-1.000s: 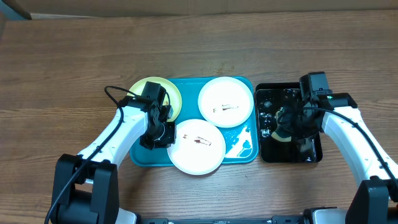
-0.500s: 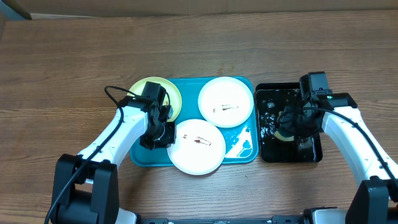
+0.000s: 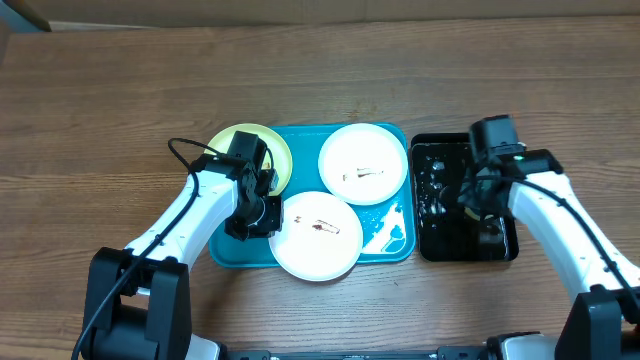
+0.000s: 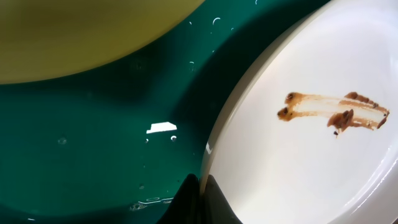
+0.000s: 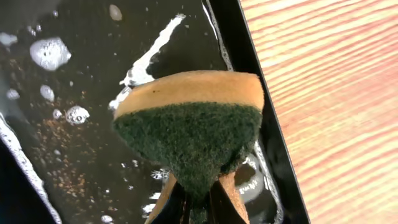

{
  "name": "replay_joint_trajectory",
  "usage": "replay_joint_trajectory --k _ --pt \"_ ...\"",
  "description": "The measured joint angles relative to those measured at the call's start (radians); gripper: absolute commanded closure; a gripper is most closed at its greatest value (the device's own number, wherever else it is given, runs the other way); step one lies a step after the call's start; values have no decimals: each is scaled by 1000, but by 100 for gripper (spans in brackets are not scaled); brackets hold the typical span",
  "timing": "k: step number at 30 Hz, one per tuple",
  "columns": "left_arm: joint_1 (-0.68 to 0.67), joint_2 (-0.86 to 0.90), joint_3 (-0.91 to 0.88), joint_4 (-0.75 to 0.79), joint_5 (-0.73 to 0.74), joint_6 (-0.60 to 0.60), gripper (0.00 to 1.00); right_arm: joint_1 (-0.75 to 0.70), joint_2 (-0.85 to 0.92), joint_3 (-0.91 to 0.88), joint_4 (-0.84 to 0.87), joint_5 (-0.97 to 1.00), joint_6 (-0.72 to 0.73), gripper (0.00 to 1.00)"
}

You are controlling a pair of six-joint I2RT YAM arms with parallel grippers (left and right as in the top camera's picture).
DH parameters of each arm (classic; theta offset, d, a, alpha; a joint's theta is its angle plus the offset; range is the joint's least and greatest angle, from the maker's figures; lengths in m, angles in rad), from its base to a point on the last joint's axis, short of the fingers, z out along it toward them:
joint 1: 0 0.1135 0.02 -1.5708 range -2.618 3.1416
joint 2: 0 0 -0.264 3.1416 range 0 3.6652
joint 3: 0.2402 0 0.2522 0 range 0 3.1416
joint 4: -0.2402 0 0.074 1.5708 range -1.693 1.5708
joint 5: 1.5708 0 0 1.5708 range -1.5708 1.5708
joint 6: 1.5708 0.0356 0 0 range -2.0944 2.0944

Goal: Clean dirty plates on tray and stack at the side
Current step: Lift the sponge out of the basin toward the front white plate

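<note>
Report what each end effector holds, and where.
Left end effector: front white plate, by its rim. Right end effector: sponge, by its lower edge.

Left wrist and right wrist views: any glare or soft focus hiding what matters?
Left wrist: one glare patch on the wet tray, yellow plate slightly soft, white plate smear sharp. Right wrist: sponge crisp, bright reflections streak the black tub.

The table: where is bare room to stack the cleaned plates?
The table is barest on the far side of the tray and black tub; more lies left of the yellow-green plate. The tray is crowded: three plates leave only its front right corner free.
</note>
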Motion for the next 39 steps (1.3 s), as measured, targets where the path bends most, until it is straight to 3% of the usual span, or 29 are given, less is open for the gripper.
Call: replay_joint_trajectory --k 15,39 --pt "0 0 0 0 0 0 96 222 -78 0 -28 283 177 96" --pt "0 0 0 0 0 0 96 226 -79 0 -32 325 210 96"
